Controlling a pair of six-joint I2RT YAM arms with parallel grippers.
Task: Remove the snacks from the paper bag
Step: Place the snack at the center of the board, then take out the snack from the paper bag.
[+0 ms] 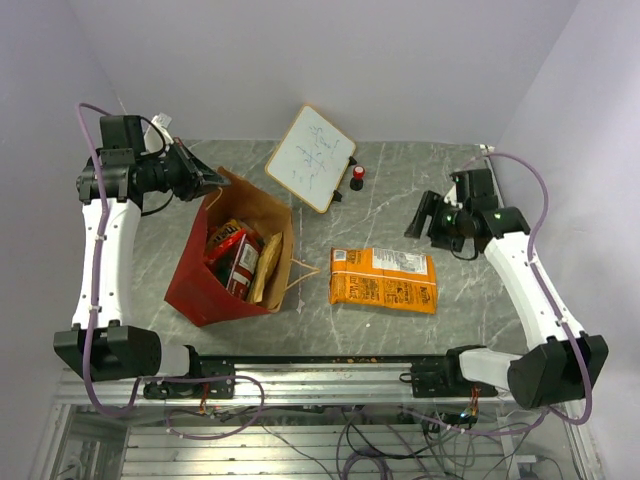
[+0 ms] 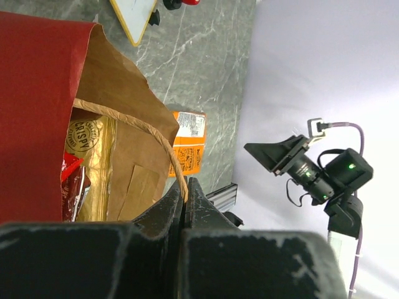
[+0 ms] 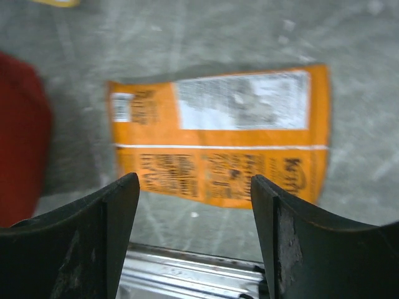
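**Task status — part done**
- Out: one orange packet [image 1: 383,278], lying flat on the worktop [image 1: 392,200] just right of the bag [image 1: 195,290] and apart from it.
- In the bag: a red packet [image 1: 236,255] and a yellow-brown packet [image 1: 266,265], side by side in the open mouth. I cannot tell whether more lie beneath them.
- Bag: tilted, brown inside showing, and one loop handle [image 2: 149,134] draped across the mouth.
- Judgement: the smaller share is done, since at least two packets have yet to come out.

**Left arm**
- The arm rises from its base near-left of the bag, bends at the elbow, and turns the wrist across to the bag's far rim.
- My left end effector [image 1: 212,182] has its fingers pressed together, with only a sliver between them.
- They are nipped onto the bag's loop handle.
- I take this as holding the mouth open.

**Right arm**
- The arm is well right of the bag, forearm raised and wrist tipped down.
- My right end effector [image 3: 193,187] hangs over the orange packet with its fingers spread wide.
- Nothing is held and nothing is touched, so it is free to go to the bag's mouth.
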